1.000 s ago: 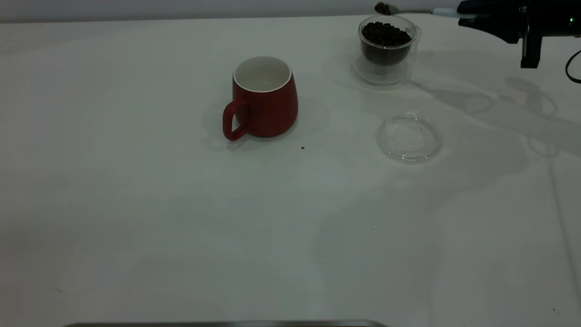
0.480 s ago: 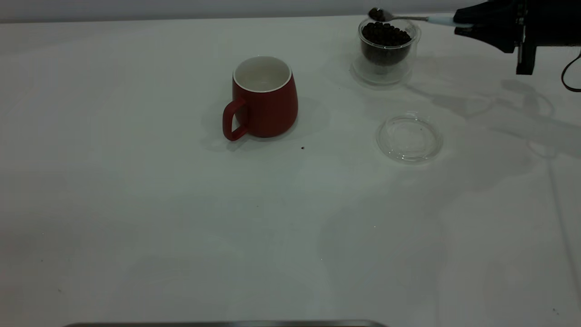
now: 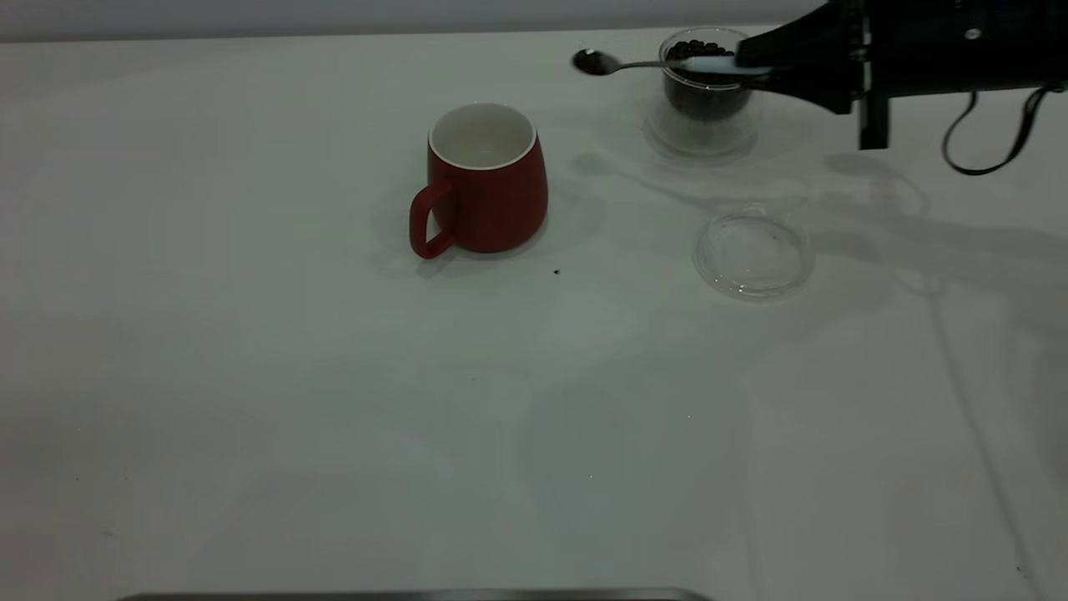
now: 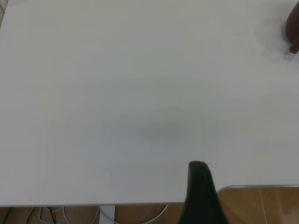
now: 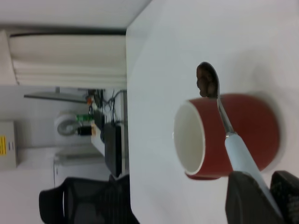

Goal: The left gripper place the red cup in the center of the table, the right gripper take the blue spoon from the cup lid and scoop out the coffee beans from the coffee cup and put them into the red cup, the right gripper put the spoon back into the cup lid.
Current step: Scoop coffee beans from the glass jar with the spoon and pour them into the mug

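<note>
The red cup (image 3: 484, 179) stands upright near the middle of the table (image 3: 334, 401), handle toward the front left, its white inside bare. My right gripper (image 3: 751, 67) is shut on the blue spoon (image 3: 659, 63) by its pale handle, in front of the coffee cup (image 3: 707, 108) holding coffee beans (image 3: 692, 48). The spoon's bowl hangs level in the air between the two cups. In the right wrist view the blue spoon (image 5: 238, 151) carries a few coffee beans (image 5: 207, 83) beside the red cup (image 5: 243, 130), held by my right gripper (image 5: 268, 200). The cup lid (image 3: 753, 255) lies bare. My left gripper (image 4: 201, 186) is parked beyond the table's edge.
A small dark speck (image 3: 556, 271) lies just in front of the red cup. The arm's black cable (image 3: 989, 142) hangs at the far right. A metal edge (image 3: 417, 595) runs along the table's front. A sliver of the red cup (image 4: 293, 28) shows in the left wrist view.
My right gripper has swung left with the spoon. The spoon's bowl went from above the coffee cup's far rim to the space between the two cups. The cups and lid stayed put.
</note>
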Available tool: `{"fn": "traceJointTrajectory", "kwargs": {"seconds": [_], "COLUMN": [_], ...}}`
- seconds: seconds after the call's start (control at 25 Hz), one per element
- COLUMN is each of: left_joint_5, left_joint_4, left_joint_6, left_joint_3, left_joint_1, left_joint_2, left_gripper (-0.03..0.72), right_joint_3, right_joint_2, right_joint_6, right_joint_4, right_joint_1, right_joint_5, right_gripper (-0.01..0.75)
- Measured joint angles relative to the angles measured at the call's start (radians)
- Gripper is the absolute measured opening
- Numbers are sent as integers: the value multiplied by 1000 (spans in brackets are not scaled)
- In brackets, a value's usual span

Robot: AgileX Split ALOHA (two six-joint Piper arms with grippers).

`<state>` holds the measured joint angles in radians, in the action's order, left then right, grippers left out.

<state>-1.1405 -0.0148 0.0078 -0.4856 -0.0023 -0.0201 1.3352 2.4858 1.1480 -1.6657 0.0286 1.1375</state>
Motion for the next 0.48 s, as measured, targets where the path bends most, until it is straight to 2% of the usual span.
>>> {"fn": "traceJointTrajectory", "kwargs": {"seconds": [0.48], "left_joint_5": [0], "left_joint_4": [0], "left_joint_6": [0], "left_joint_3": [0], "left_joint_1": [0], "left_joint_2": [0], "left_gripper": [586], "right_joint_3": [0], "right_joint_2": [0], "right_joint_6": [8], "right_joint_4": [-28], "right_joint_1": [-129], "right_joint_5": [0], "right_gripper": [111]}}
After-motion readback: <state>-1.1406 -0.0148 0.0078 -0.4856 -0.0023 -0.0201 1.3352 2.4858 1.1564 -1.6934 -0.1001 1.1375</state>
